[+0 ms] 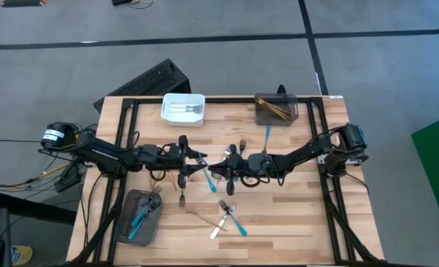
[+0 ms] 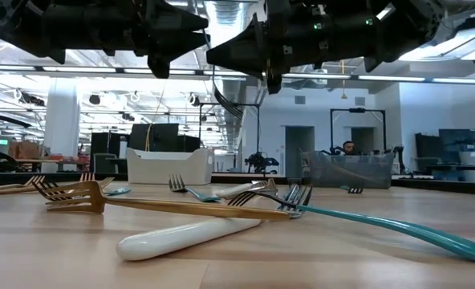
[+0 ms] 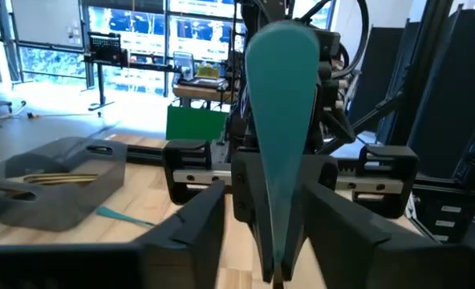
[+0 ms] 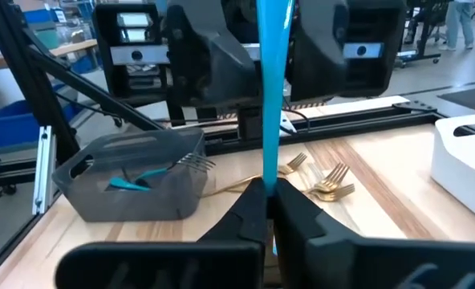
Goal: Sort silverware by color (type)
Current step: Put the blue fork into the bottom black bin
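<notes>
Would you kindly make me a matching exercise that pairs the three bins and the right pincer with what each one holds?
Things:
1. white bin
2. grey bin by the right arm
3. grey bin by the left arm
4. right pincer

Holds:
A. gold cutlery
B. one blue handle, gripped
C. silver cutlery
D. blue-handled cutlery

Pairs: 1-C, 2-A, 3-D, 4-B

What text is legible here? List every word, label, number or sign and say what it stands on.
No text can be read in any view.
White label on the left arm's base: too small to read.
Lit screens in the room behind: blurred, unreadable.
</notes>
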### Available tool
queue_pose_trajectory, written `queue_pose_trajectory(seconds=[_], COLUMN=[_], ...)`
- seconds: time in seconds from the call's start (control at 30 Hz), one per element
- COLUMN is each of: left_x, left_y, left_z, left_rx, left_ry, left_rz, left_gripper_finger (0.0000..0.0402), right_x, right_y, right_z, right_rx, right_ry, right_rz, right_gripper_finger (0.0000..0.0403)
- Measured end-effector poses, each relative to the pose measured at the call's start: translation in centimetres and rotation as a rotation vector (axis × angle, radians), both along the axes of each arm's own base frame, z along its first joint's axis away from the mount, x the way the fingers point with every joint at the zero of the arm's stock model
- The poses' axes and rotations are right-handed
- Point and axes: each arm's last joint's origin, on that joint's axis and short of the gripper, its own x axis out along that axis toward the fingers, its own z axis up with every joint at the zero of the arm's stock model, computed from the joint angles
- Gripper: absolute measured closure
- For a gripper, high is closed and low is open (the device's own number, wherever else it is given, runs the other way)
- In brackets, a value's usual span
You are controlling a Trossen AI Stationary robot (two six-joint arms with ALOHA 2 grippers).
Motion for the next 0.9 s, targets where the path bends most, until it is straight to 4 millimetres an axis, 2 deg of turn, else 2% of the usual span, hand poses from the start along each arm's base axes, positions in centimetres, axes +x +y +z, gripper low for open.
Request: queue_pose_trajectory(seconds=[0.17, 0.2, 0.37, 0.47, 0.57, 0.67, 0.8, 0.9], left_x=[0.0, 0.0, -0.2, -1.0, -2.8, -4.9, -8.2, -10.2], left_y=[0.0, -0.1, -0.1, 0.0, 0.2, 0.1, -0.3, -0.9], left_z=[0.0, 0.0, 0.2, 0.8, 1.6, 2.4, 3.6, 5.1], left_rx=[0.029, 0.031, 0.037, 0.018, -0.041, -0.152, -0.361, -0.471], left_ry=[0.001, 0.001, 0.007, 0.047, 0.139, 0.322, 0.610, 0.707], left_rz=[-0.012, -0.016, -0.025, -0.026, -0.015, -0.011, -0.110, -0.144], left_gripper_finger=[0.0371, 0.0383, 0.0386, 0.0387, 0.0388, 0.0388, 0.0384, 0.0383], right_x=[0.0, 0.0, -0.1, -0.8, -2.0, -3.2, -4.7, -5.4], right_y=[0.0, 0.0, -0.1, -0.4, -0.7, -1.0, -1.4, -1.8], right_z=[0.0, 0.0, 0.1, 0.9, 1.5, 2.2, 3.1, 3.6], right_rx=[0.001, 0.000, -0.002, -0.011, -0.017, -0.014, -0.013, -0.027], right_ry=[0.001, 0.001, 0.008, 0.073, 0.192, 0.277, 0.338, 0.356], right_rz=[0.000, -0.001, -0.029, -0.080, -0.137, -0.196, -0.276, -0.317], right_gripper_finger=[0.0357, 0.0351, 0.0322, 0.0311, 0.0306, 0.0306, 0.0305, 0.0305])
